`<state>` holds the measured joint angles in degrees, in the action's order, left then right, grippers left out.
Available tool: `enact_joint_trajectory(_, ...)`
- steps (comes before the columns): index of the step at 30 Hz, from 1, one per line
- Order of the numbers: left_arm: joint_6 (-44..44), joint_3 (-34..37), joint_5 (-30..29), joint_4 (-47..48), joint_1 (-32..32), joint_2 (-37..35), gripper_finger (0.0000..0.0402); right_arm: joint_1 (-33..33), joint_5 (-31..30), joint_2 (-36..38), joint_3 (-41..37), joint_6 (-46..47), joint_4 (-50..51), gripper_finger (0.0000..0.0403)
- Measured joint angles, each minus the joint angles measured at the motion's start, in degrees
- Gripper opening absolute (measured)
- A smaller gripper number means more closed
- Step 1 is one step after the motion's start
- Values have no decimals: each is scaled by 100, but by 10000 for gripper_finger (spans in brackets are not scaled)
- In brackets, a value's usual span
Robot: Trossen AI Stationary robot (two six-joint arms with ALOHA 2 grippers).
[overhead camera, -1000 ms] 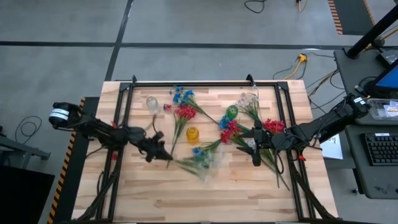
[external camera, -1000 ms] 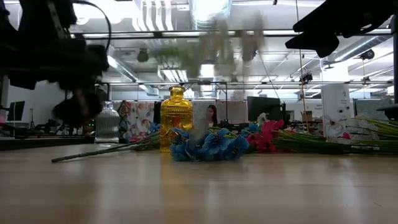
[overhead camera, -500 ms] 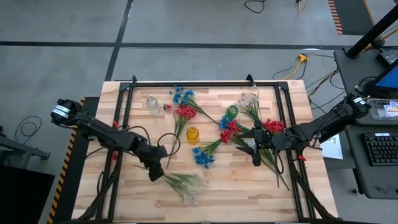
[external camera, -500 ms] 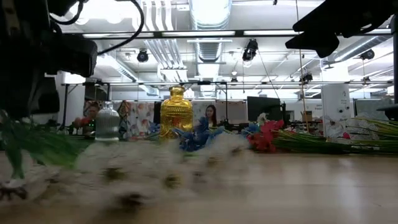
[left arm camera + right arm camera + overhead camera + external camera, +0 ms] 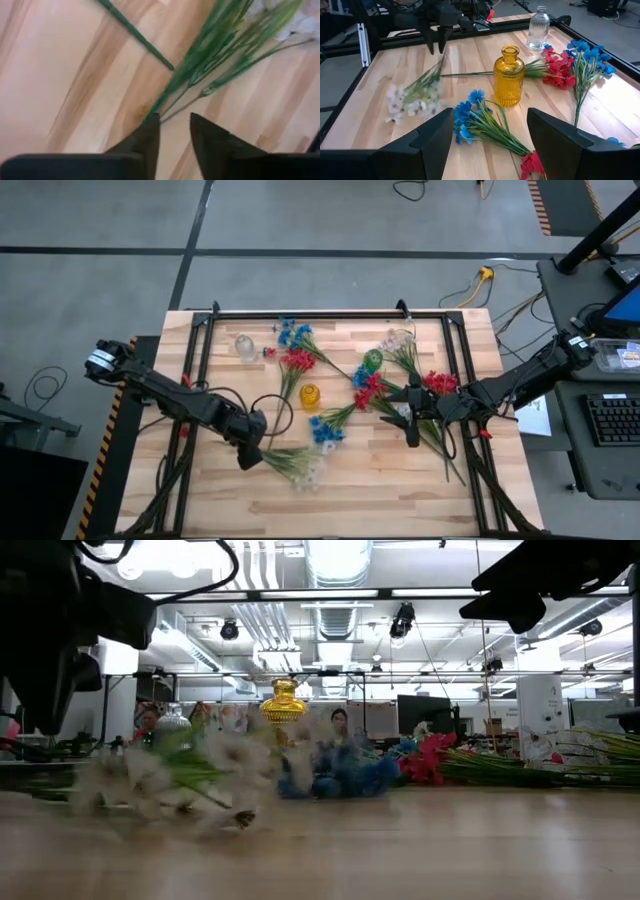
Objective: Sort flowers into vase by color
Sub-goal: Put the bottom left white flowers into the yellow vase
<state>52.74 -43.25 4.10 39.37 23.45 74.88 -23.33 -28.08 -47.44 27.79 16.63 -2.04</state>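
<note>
Our left claw (image 5: 252,457), fingers slightly parted, hangs at the stem end of the white-blossomed artificial sprig (image 5: 296,467) lying near the wooden counter's (image 5: 400,490) front edge; we should regrip squarely

Seen past my own two dark fingers (image 5: 555,145), which stand wide apart with nothing between them. At centre, an upright amber glass vase (image 5: 509,76). At 6 o'clock from it, a blue sprig (image 5: 472,117) lies flat. At 9 o'clock, a white sprig (image 5: 412,100) lies on the wooden table (image 5: 370,90), the other arm's gripper (image 5: 436,42) at its stem end. At 1 o'clock, a clear vase (image 5: 538,27); at 3 o'clock, red blossoms (image 5: 559,65) and a second blue sprig (image 5: 587,60).
</note>
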Motion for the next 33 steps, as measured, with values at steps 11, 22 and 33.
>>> enact_joint_trajectory(11, -1268, -162, -780, -517, 623, 879, 231, 0, 0, 0, 2, -11, 2, 244)
enact_joint_trajectory(22, -1778, -649, -924, -237, 730, 2162, 203, 0, -1, -2, 2, -11, 2, 244)
enact_joint_trajectory(33, -1332, -692, -1007, -54, 725, 2053, 29, 0, 0, -2, 2, -11, 2, 244)
